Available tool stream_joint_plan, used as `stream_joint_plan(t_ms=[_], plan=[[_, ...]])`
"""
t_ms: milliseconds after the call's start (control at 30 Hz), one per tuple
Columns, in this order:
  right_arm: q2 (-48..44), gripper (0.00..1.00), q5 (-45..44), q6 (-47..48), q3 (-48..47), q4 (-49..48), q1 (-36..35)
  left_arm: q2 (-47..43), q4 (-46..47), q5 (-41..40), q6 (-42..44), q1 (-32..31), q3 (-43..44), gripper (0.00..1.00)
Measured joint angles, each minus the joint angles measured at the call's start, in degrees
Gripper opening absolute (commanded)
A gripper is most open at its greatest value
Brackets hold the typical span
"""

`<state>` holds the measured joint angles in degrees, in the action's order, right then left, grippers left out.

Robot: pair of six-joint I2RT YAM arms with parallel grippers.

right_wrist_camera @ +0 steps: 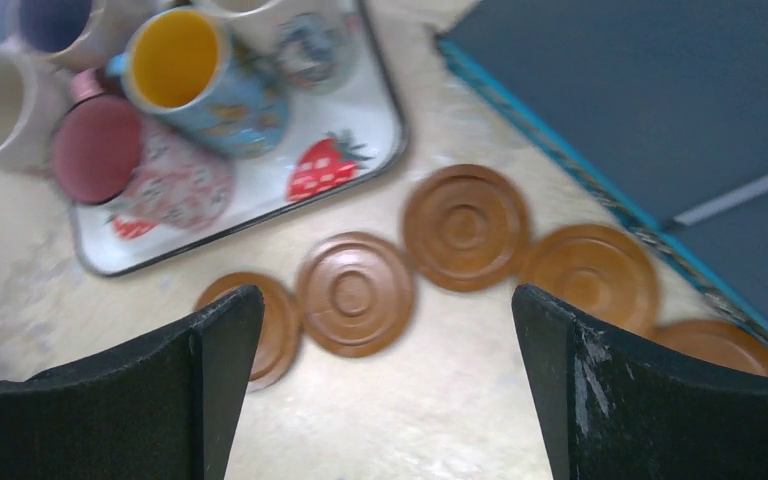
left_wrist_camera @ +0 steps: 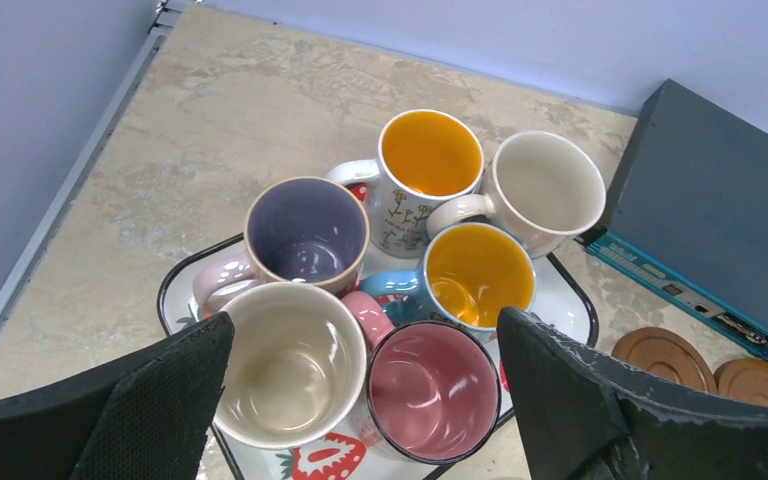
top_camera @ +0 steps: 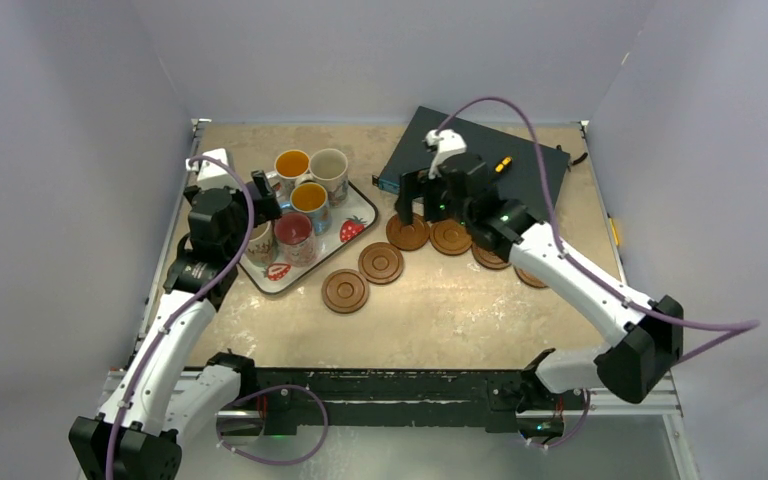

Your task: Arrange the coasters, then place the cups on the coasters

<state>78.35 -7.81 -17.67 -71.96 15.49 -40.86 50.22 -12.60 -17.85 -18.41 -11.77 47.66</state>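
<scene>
**Mia:** How far along were we?

**Ben:** Not far. The coasters (top_camera: 381, 262) lay in a bent row on the table (top_camera: 440, 320), side by side, with their edges touching or almost touching. We counted six. The sixth peeked out from under the right arm (top_camera: 580, 280).

**Mia:** And the cups?

**Ben:** All six cups (left_wrist_camera: 306, 230) were packed close together on the tray (left_wrist_camera: 175, 290). Not one sat on a coaster. So we thought the row was mostly laid out and the whole cup part was left to do. We also thought the coasters might need more room, or the handles could bump.

**Mia:** Were the hands holding anything?

**Ben:** No. The left gripper (left_wrist_camera: 360, 380) hung over the cups with its fingers (left_wrist_camera: 140, 400) spread wide, gripping nothing. The right gripper (right_wrist_camera: 385, 380) hung over the row of coasters, spread wide too, and empty.

**Mia:** What did the things look like?

**Ben:** The coasters were flat, round and brown, like wood, with rings cut into them. The cups were smooth and shiny, with little curved handles. Two were orange inside, one purple, one pink and two cream. The tray was white with a dark rim and red strawberries. The table looked like speckled sandy stone. The fingers were black and rough. A dark flat box (right_wrist_camera: 660, 100) lay behind the coasters.
</scene>
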Motion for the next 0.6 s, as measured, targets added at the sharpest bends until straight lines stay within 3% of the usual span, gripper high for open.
stream_joint_plan(t_ms=[333, 433, 600], plan=[[-7.21, 0.98, 2.80, -0.31, 11.13, -0.98, 22.71, 5.64, 0.85, 4.17, 0.22, 0.00, 0.02, 0.98], [-8.35, 0.97, 4.07, -1.79, 14.93, -2.43, 27.47, 8.63, 0.81, 6.49, -0.09, 0.00, 1.01, 0.90], [-11.78, 0.96, 6.34, -3.39, 18.64, -5.01, 27.74, 16.98, 0.33, 11.98, -1.36, 0.00, 9.01, 0.69]])
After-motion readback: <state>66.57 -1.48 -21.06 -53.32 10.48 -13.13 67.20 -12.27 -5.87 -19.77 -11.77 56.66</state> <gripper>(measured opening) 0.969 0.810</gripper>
